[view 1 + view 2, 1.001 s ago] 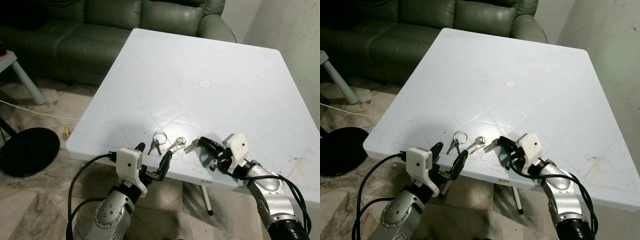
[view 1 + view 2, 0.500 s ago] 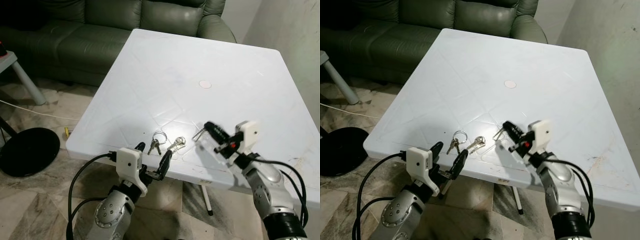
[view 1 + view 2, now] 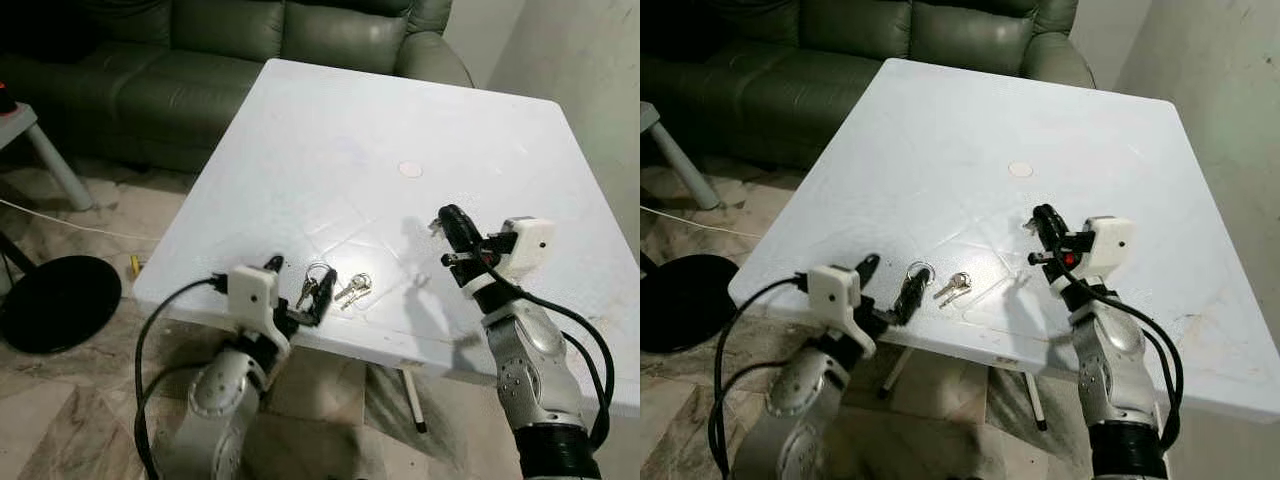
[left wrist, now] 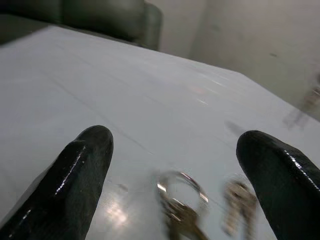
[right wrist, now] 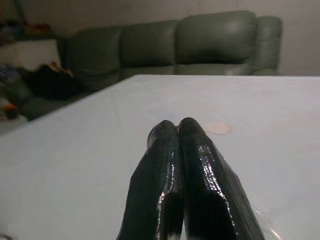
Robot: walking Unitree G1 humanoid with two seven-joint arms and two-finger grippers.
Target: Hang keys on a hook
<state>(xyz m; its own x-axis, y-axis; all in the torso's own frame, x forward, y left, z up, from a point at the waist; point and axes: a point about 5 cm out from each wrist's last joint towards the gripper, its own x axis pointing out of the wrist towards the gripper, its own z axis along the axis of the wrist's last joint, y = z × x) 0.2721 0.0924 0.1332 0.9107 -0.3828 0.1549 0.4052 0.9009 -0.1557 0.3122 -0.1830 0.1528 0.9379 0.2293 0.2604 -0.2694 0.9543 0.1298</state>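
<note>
Two bunches of keys lie near the front edge of the white table (image 3: pixel 400 110): a key ring (image 3: pixel 317 272) with keys, and a smaller bunch (image 3: pixel 352 288) to its right. My left gripper (image 3: pixel 300 280) is open at the table edge, its fingers either side of the key ring (image 4: pixel 180 184), with the smaller bunch (image 4: pixel 240 200) beside it. My right gripper (image 3: pixel 447 217) is raised above the table's right half, shut on a small key (image 3: pixel 434 226) that sticks out at its tip. The right wrist view shows the fingers (image 5: pixel 165 150) pressed together.
A green sofa (image 3: pixel 200 60) stands behind the table. A round black base (image 3: pixel 50 300) and a white cable lie on the tiled floor to the left. A wall rises close on the right. A small round cap (image 3: pixel 410 169) marks the table's centre.
My right gripper has risen off the table with the small key and swung up and to the right. My left gripper has moved forward over the table edge around the key ring.
</note>
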